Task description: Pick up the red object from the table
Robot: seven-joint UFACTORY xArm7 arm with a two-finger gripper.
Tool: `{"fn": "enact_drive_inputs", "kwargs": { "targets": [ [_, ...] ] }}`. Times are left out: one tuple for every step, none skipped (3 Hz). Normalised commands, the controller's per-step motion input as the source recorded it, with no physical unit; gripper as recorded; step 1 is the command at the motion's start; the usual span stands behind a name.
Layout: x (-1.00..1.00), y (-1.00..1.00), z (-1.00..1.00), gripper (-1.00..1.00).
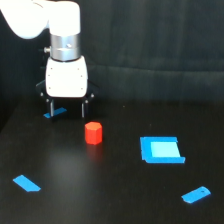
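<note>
The red object (93, 133) is a small stubby red-orange block standing on the black table (100, 190), left of centre. My gripper (66, 109) hangs from the white arm above and behind the block, towards the exterior view's left. Its two dark fingers point down and stand apart with nothing between them. The fingertips are a little above the table, apart from the block.
A small blue piece (55, 113) lies under the gripper. A blue square piece (161, 149) lies at the exterior view's right of the block. Flat blue pieces lie at the front left (26, 183) and front right (195, 194). A dark curtain hangs behind.
</note>
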Motion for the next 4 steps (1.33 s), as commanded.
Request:
{"fn": "enact_drive_inputs", "kwargs": {
  "targets": [
    [0.86, -0.52, 0.26, 1.0],
    [0.97, -0.83, 0.25, 1.0],
    [0.52, -0.85, 0.11, 0.98],
    [-0.01, -0.91, 0.04, 1.0]
  ]
}}
